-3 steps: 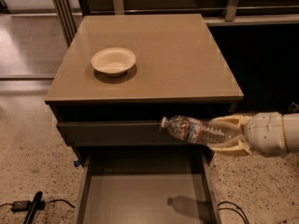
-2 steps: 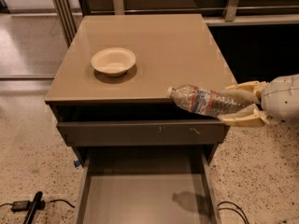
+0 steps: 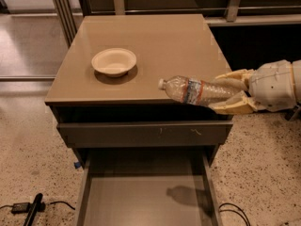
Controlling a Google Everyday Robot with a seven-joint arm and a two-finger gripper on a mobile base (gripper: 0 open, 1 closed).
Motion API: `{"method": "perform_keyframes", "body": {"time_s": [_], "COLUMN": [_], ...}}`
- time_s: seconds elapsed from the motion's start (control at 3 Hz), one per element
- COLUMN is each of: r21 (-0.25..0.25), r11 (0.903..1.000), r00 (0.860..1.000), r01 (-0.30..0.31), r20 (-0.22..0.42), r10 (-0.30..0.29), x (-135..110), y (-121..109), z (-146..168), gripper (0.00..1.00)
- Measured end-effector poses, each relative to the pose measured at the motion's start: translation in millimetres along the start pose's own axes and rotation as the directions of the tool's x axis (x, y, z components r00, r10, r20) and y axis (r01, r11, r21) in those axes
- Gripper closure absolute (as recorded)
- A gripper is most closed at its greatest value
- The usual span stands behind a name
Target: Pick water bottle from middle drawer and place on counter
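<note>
My gripper (image 3: 229, 92) comes in from the right, shut on the base end of the water bottle (image 3: 190, 90). The clear ribbed bottle lies almost level, white cap pointing left, held in the air over the front right part of the counter (image 3: 155, 41). Below, the middle drawer (image 3: 146, 197) is pulled open; its flat bare bottom shows only the bottle's shadow.
A pale paper bowl (image 3: 114, 61) stands on the counter's left half. A shut drawer front (image 3: 141, 133) sits between counter and open drawer. Black cables and a plug (image 3: 28, 207) lie on the speckled floor at lower left; another cable (image 3: 233, 212) at lower right.
My gripper has lifted the bottle from in front of the upper drawer front up to counter height and carried it over the counter's front edge.
</note>
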State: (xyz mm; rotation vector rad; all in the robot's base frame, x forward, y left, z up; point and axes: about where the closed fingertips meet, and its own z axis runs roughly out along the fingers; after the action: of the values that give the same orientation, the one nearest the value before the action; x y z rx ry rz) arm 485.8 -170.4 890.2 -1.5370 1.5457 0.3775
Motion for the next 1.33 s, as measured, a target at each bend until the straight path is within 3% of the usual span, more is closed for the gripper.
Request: {"method": "perform_keyframes", "body": {"time_s": [0.33, 0.67, 1.0, 1.33], "r21": [-0.037, -0.016, 0.076, 0.133], "r11": [0.9989, 0.9995, 0.9893, 0.9787], "r00": [1.000, 0.999, 0.991, 0.986], "r01": [0.028, -0.027, -0.125, -0.157], "r20": [0.007, -0.035, -0.039, -0.028], "r10": [-0.028, 0.027, 0.128, 0.162], "x": [-10, -13, -9, -8], "y": [-48, -78, -103, -124], "z": [35, 61, 86, 104], "gripper": [1.00, 1.00, 1.00, 1.00]}}
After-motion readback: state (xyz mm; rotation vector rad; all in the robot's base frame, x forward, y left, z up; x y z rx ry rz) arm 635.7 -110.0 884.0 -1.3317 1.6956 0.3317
